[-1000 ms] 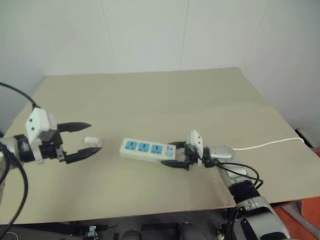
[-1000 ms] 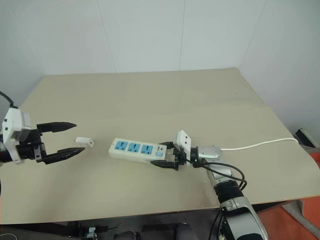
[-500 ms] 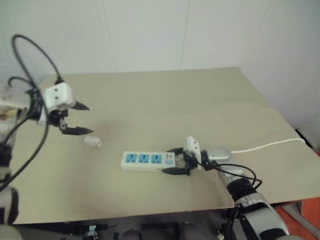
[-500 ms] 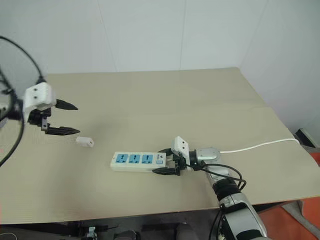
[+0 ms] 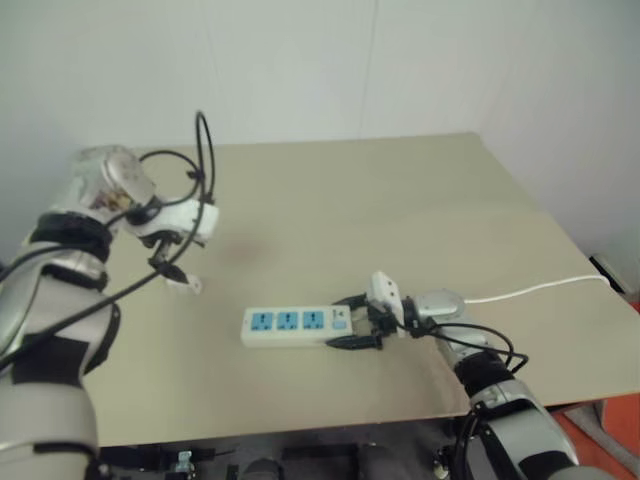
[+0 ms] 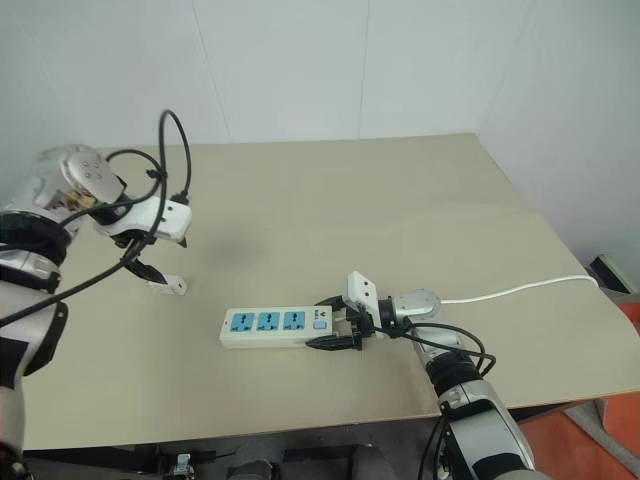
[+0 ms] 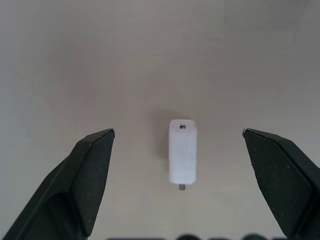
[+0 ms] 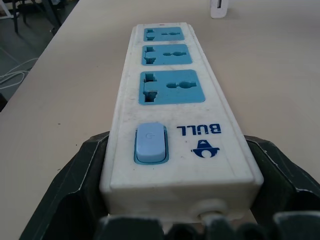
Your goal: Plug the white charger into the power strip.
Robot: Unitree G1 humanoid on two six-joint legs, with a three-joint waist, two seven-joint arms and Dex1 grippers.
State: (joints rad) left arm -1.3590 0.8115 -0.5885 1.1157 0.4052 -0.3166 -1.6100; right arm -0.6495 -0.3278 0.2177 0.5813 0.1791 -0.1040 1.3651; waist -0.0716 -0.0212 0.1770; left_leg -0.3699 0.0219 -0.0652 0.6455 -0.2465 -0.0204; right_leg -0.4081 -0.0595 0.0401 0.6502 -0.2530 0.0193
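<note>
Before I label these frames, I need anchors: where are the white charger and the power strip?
white charger (image 7: 182, 152), left wrist view, middle of its body.
power strip (image 8: 170, 87), right wrist view, nearest blue socket.

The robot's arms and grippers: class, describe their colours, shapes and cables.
Silver-grey jointed arms with black bands and loose black cables looping alongside. Each gripper, left and right, has two tapering black fingers and carries a boxy white module behind them.
</note>
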